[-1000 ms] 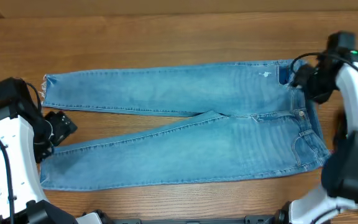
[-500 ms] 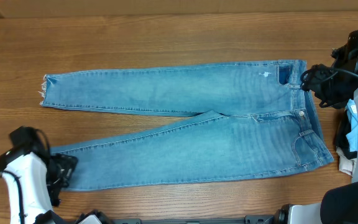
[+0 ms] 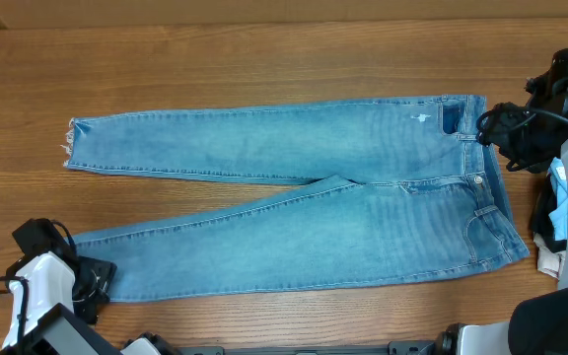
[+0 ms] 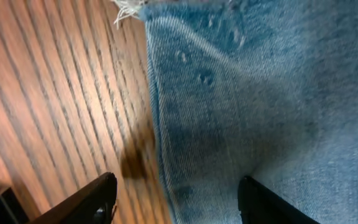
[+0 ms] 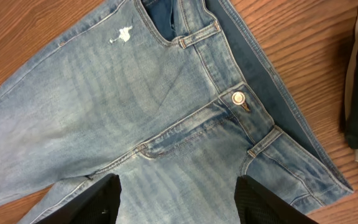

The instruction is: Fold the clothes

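So, overhead first: the jeans [image 3: 383,217] lie flat on the wooden surface [image 3: 264,59]. The waistband [image 3: 486,187] is at the picture's right and the two legs run off to the picture's left in a shallow V. There's plenty of bare wood along the far edge and past both hems, and a thinner strip along the near edge. The tight spot is the right side, where a heap of garments [image 3: 557,212] sits just beside the waistband. The left end effector [image 3: 95,281] is down at the near leg's hem, right on the corner of it. The right end effector [image 3: 491,126] hangs by the far end of the waistband.

Left wrist view: the fingers [image 4: 98,199] are spread wide, one over bare wood and the other over denim, so they straddle the leg's side seam. The frayed hem [image 4: 166,9] runs along the top of the picture. Nothing is pinched between them, and I honestly can't tell if the tips touch the cloth.

Right wrist view: these fingers [image 5: 266,202] are wide apart too and hold nothing, sitting above the front of the jeans. The metal button [image 5: 237,98] and the waistband's edge lie up ahead. The heap pokes in at the right edge, close to the waistband.
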{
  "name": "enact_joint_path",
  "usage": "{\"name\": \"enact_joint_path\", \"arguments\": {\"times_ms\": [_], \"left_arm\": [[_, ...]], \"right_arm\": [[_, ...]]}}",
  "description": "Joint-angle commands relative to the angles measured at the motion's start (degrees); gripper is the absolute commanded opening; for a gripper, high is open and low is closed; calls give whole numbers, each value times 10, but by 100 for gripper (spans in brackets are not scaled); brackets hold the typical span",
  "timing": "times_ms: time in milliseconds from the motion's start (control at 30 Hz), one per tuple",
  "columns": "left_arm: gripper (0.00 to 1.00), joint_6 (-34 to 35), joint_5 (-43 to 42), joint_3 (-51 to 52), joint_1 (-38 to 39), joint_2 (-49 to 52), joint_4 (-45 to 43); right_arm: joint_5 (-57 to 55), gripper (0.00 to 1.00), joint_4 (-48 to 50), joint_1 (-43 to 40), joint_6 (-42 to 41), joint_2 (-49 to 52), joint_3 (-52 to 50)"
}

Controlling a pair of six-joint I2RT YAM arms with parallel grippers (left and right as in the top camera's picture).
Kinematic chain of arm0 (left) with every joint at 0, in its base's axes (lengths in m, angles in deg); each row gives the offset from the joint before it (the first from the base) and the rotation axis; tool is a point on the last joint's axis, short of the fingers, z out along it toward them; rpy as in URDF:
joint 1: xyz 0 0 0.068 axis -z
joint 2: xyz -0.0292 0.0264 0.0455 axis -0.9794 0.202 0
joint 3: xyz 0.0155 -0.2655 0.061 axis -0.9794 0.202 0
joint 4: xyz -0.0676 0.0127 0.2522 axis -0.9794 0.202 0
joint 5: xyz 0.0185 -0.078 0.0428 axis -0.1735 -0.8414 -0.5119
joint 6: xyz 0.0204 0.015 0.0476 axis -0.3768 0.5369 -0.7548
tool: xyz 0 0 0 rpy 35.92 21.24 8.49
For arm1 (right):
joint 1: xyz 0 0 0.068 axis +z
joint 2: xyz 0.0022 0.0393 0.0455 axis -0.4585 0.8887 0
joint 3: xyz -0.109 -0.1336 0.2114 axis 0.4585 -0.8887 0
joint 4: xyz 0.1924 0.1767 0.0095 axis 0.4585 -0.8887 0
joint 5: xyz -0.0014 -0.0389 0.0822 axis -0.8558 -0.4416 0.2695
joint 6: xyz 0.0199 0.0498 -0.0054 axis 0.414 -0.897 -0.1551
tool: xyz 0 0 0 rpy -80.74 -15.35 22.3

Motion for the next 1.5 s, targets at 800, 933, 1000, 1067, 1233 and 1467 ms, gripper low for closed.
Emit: {"name": "enact_joint_path", "arguments": {"times_ms": [800, 933, 1000, 1067, 1233, 1467], "left_arm": [[7, -71, -100, -156, -4, 8, 42], [9, -79, -100, -156, -4, 8, 50], [9, -79, -100, -156, -4, 8, 53], [10, -79, -100, -156, -4, 8, 54], [10, -79, -100, -156, -4, 8, 64], [10, -79, -100, -156, -4, 8, 64]], "right_arm": [[-72, 65, -16, -83, -144, 0, -156], [-50, 67, 41, -174, -186, -1, -241], [-30, 67, 70, -227, -186, -1, -292], [-30, 67, 96, -253, -186, -1, -325], [6, 67, 188, -276, -174, -1, -420], [26, 39, 259, -275, -138, -3, -461]]}}
